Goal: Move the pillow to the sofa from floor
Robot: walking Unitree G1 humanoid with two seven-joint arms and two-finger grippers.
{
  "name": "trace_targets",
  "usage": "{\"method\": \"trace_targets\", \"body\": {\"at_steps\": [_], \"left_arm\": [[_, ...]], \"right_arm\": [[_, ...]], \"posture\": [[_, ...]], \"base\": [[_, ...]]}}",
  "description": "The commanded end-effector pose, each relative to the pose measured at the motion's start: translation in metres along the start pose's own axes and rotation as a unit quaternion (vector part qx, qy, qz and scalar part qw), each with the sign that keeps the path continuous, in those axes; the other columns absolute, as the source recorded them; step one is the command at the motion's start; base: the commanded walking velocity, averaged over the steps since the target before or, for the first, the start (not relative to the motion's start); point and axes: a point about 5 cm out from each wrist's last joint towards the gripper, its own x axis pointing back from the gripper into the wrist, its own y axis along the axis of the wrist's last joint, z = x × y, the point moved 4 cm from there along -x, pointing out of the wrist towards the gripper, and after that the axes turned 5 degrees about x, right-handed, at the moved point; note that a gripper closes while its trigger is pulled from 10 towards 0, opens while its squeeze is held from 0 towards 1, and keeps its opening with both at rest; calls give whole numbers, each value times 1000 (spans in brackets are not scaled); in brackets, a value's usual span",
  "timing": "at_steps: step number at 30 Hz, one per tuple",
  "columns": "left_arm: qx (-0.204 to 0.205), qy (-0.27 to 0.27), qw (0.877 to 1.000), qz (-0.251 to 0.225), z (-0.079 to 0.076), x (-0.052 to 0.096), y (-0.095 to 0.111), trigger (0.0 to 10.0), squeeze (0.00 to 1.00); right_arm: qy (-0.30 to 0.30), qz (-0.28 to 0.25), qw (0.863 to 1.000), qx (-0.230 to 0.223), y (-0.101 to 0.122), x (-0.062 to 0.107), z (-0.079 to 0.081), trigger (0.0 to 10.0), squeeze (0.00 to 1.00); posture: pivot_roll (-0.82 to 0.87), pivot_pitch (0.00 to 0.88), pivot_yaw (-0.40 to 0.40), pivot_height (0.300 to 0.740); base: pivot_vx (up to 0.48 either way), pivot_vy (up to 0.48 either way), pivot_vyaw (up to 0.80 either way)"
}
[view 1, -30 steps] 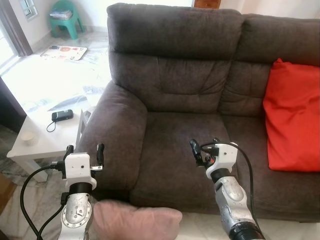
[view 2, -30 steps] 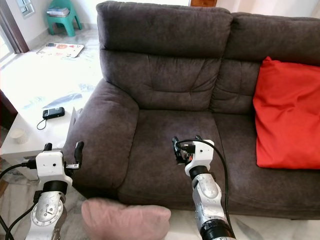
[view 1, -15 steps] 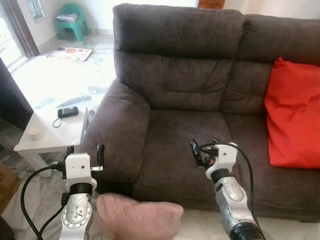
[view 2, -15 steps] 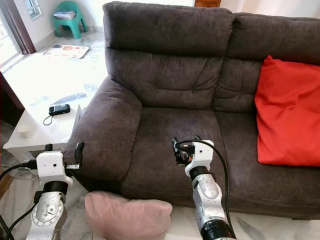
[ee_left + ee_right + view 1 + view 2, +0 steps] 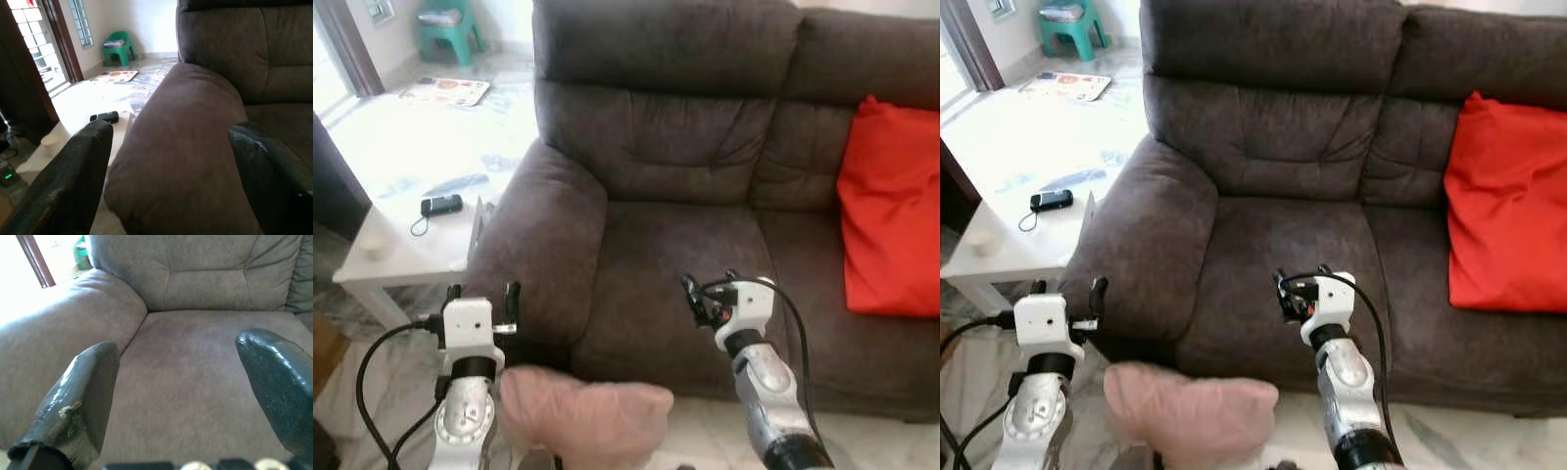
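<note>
A pale pink pillow (image 5: pixel 582 416) lies low in front of the dark brown sofa (image 5: pixel 666 235), between my two arms and close under the camera. Neither gripper touches it. My left gripper (image 5: pixel 481 294) is open, held up beside the sofa's left armrest (image 5: pixel 181 147); its two black fingers (image 5: pixel 73 171) frame that armrest in the left wrist view. My right gripper (image 5: pixel 710 284) is open too, hovering over the front of the left seat cushion (image 5: pixel 190 382) with nothing between its fingers (image 5: pixel 78 396).
A red cushion (image 5: pixel 891 206) leans on the sofa's right seat. Left of the armrest stands a white side table (image 5: pixel 401 245) bearing a black device (image 5: pixel 440 205) and a small cup (image 5: pixel 374 245). Farther back are a green stool (image 5: pixel 445 24) and a floor mat (image 5: pixel 445 91).
The whole picture has shifted, so the camera has moved nearer and lower; the pillow shows a little higher in frame. Both grippers stay open in the same pose.
</note>
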Motion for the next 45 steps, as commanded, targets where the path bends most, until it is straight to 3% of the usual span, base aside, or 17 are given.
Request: {"method": "trace_targets", "body": {"at_steps": [1, 25, 32, 45], "left_arm": [[2, -4, 1000, 7, -1, 2, -3, 10000, 0], [5, -8, 1000, 16, -3, 1, -6, 10000, 0], [7, -12, 1000, 18, -4, 1, -7, 10000, 0], [9, -17, 1000, 23, -7, 1, -9, 10000, 0]], "right_arm": [[1, -3, 1000, 3, 1, 1, -1, 10000, 0], [15, 2, 1000, 9, 0, 3, 1, 10000, 0], [21, 1, 1000, 8, -1, 3, 3, 10000, 0], [27, 2, 1000, 11, -2, 4, 5, 10000, 0]], "posture": [[89, 70, -53, 609], [84, 69, -56, 609], [82, 62, -53, 564], [82, 66, -55, 564]], "base": [[0, 0, 0], [0, 0, 0], [0, 0, 0], [0, 0, 0]]}}
